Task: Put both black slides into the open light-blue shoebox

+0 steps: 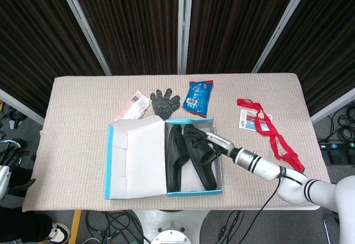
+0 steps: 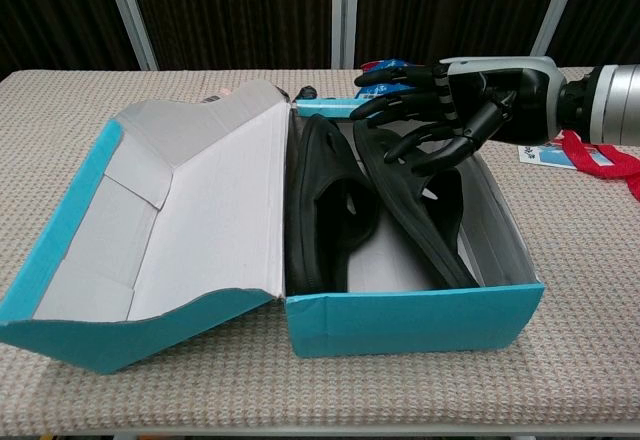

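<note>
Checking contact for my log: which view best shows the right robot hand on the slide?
The chest view: the right robot hand shows large, fingers spread over the right-side slide. In the head view the hand is small and dark against the slide.

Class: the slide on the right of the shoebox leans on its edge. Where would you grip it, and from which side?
Grip the right slide by its strap band, coming from above through the shoebox's open top. The walls block the sides, and the raised strap gives fingers purchase. The right hand hangs right over it.
</note>
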